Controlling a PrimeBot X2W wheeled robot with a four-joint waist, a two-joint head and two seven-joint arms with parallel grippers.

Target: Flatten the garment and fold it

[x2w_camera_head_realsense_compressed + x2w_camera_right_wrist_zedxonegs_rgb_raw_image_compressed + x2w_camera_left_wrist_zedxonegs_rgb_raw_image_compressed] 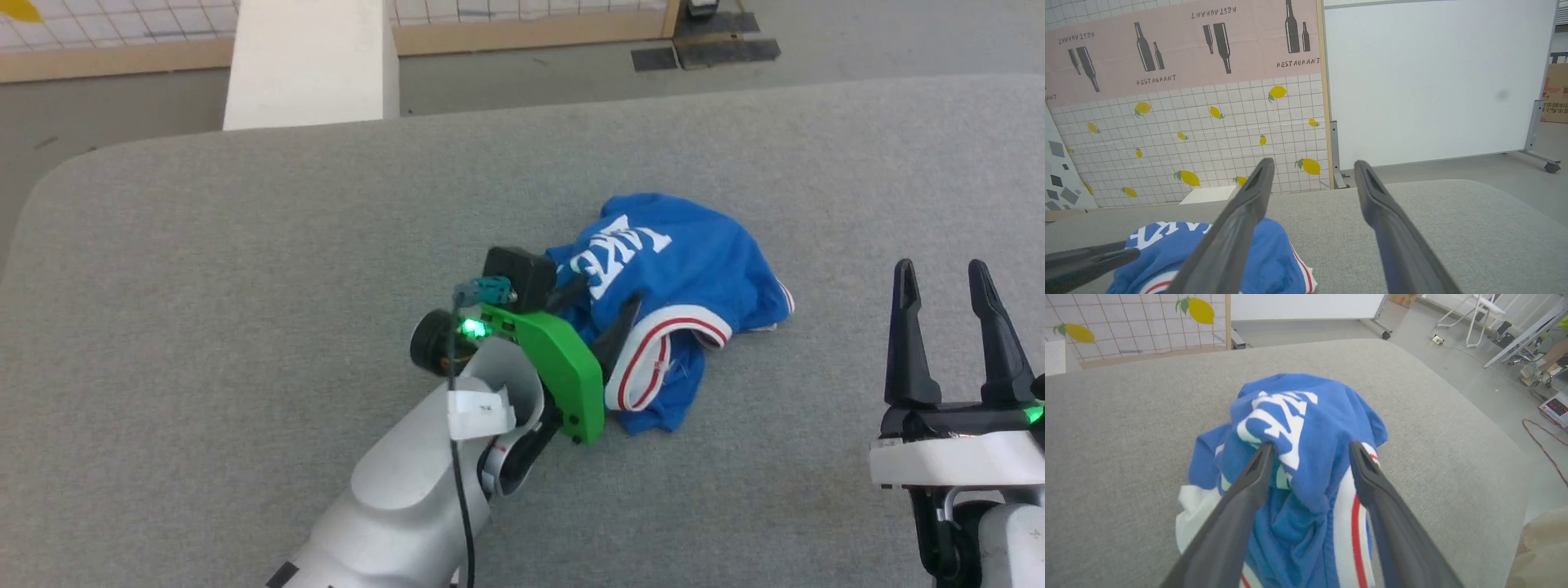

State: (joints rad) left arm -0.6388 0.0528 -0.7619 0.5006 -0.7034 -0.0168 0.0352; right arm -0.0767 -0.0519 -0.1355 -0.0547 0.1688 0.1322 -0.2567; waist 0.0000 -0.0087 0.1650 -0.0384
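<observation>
I see the garment (686, 269) heaped on the grey table (245, 286). My left gripper (1311, 446) is at its left edge, fingers spread wide astride a blue fold, pinching nothing. My right gripper (939, 269) hovers well to its right, fingers wide apart, empty.

A grey fabric-covered table (245, 245) bears one crumpled blue garment (702, 261) near its middle.

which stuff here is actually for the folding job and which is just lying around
For the job:
blue garment
left hand, open astride it
right hand, open, clear of it
grey table beneath

Just around:
lemon-print panel
whiteboard
red cable on the floor
</observation>
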